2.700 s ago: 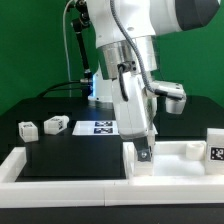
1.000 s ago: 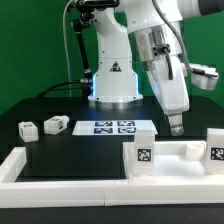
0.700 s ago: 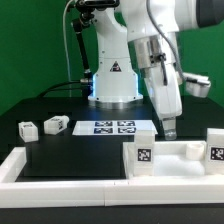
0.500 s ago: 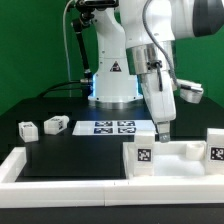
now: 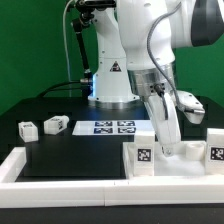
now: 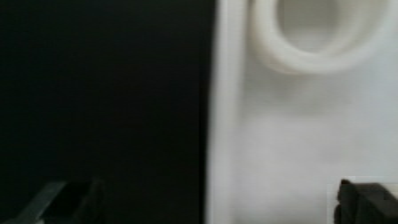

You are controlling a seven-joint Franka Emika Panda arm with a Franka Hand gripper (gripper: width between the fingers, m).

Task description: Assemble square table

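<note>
The white square table top (image 5: 178, 160) lies at the front of the exterior view's right. Two tagged white legs stand upright on it, one at its left corner (image 5: 143, 157) and one at its right (image 5: 215, 153). Two more tagged legs (image 5: 27, 128) (image 5: 56, 125) lie loose on the black surface at the left. My gripper (image 5: 166, 148) is low over the top, between the two upright legs, open and empty. In the wrist view the gripper (image 6: 214, 205) has its fingertips (image 6: 63, 200) far apart over the top's edge (image 6: 285, 140), with a round corner socket (image 6: 320, 40) ahead.
The marker board (image 5: 113, 127) lies flat in front of the robot base. Long white bars (image 5: 60, 168) edge the black surface at the front and left. A black cable (image 5: 72, 60) hangs behind at the left.
The gripper left the left upright leg, rose to the right, then swung back left and down. It is now low over the table top between the two upright legs.
</note>
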